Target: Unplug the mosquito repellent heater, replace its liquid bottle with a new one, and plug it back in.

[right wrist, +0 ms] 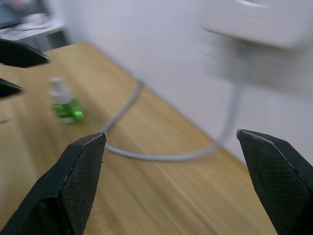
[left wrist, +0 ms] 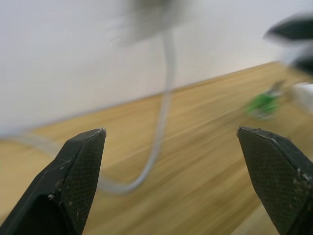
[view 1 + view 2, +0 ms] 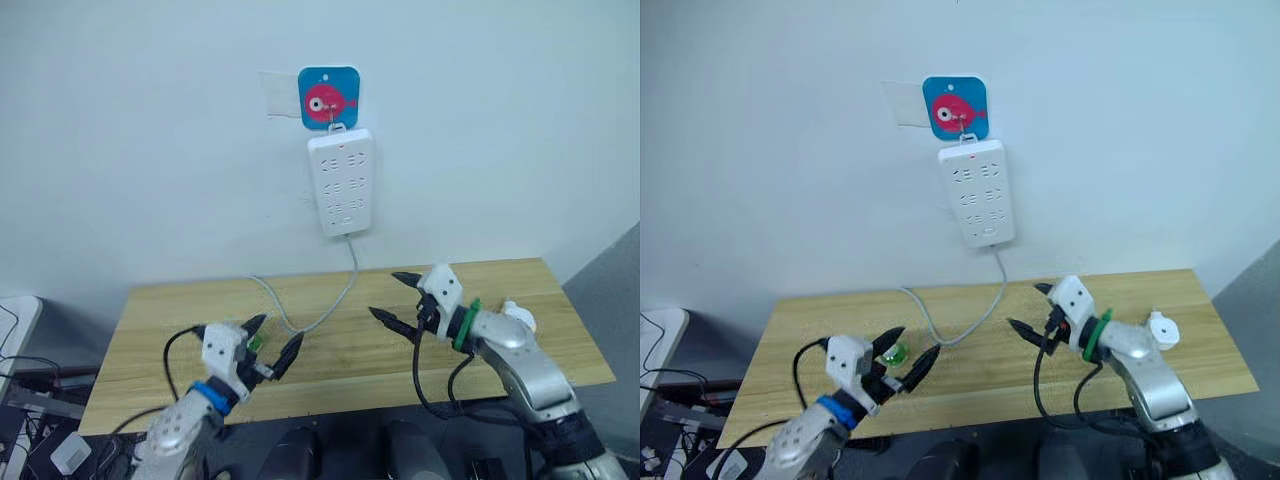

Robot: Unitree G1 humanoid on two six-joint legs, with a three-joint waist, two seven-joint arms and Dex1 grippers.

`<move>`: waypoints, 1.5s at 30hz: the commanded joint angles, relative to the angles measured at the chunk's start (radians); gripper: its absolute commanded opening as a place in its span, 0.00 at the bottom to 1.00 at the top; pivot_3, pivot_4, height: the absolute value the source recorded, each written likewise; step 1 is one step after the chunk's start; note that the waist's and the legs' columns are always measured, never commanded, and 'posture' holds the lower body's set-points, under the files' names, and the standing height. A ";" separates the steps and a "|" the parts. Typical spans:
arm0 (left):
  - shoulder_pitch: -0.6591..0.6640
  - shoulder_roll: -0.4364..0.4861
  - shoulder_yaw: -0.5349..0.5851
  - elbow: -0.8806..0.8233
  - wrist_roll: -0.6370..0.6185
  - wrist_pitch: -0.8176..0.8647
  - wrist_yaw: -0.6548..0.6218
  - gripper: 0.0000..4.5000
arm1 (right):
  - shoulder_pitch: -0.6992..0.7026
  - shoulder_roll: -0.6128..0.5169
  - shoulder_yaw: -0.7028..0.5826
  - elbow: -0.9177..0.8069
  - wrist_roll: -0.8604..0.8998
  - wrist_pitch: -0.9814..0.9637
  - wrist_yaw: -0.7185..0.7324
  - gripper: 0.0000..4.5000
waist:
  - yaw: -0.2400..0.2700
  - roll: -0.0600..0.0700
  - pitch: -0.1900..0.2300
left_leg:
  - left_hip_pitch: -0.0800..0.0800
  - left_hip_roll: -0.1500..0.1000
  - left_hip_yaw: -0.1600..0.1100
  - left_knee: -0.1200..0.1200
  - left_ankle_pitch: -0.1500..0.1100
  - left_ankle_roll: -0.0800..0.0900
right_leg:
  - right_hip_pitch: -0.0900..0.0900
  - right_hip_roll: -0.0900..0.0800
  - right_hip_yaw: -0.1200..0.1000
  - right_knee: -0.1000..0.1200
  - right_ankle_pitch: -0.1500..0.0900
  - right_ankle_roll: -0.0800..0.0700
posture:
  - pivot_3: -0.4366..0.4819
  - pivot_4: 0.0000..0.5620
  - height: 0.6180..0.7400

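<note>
A small green liquid bottle [image 1: 66, 105] with a white cap stands upright on the wooden table [image 3: 520, 280], just behind my left gripper [image 3: 280, 330]. That gripper is open, holds nothing and hovers over the table's front left. A small white rounded piece, seemingly the mosquito repellent heater [image 3: 1162, 328], shows behind my right forearm, away from the sockets. My right gripper [image 3: 384, 294] is open and empty above the table's middle right, pointing toward the left gripper. Another blurred green thing [image 2: 264, 104] lies farther along the table in the left wrist view.
A long white power strip [image 3: 340, 185] hangs on the wall from a blue fish hook [image 3: 329, 98]; its sockets look unoccupied. Its grey cable [image 3: 345, 285] drops and loops across the table between my grippers. A white unit [image 3: 15, 320] stands left of the table.
</note>
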 commanded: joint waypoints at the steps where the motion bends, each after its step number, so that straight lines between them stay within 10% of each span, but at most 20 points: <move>1: 0.049 -0.074 0.025 0.040 0.050 -0.150 0.098 1.00 | -0.053 -0.009 0.035 0.004 0.052 0.014 0.119 0.99 | 0.013 -0.003 0.007 | 0.000 0.000 0.000 0.000 0.000 0.000 | 0.000 0.000 0.000 0.000 0.000 0.000 | 0.57 0.38 1.00; 13: -0.044 -0.183 0.089 0.440 0.073 -0.391 0.200 1.00 | -0.240 0.012 0.167 0.146 0.043 -0.086 0.413 0.99 | 0.038 -0.008 0.037 | -0.006 0.000 -0.003 0.002 0.000 -0.001 | -0.003 -0.001 -0.005 0.000 -0.003 0.004 | 0.63 0.46 1.00; 42: -0.499 -0.080 0.118 1.053 0.098 -0.623 0.134 1.00 | -0.219 -0.008 0.154 -0.002 0.018 -0.022 0.327 0.99 | 0.029 -0.011 0.078 | -0.016 0.000 -0.006 0.001 -0.001 -0.003 | -0.015 -0.001 -0.007 0.002 0.001 -0.001 | 0.54 0.54 1.00; 45: -0.500 -0.090 0.116 1.062 0.097 -0.633 0.135 0.87 | -0.215 -0.012 0.156 -0.002 0.013 -0.027 0.321 1.00 | 0.028 -0.011 0.078 | -0.016 0.000 -0.006 0.001 -0.001 -0.003 | -0.015 -0.001 -0.007 0.002 0.001 -0.001 | 0.53 0.54 1.00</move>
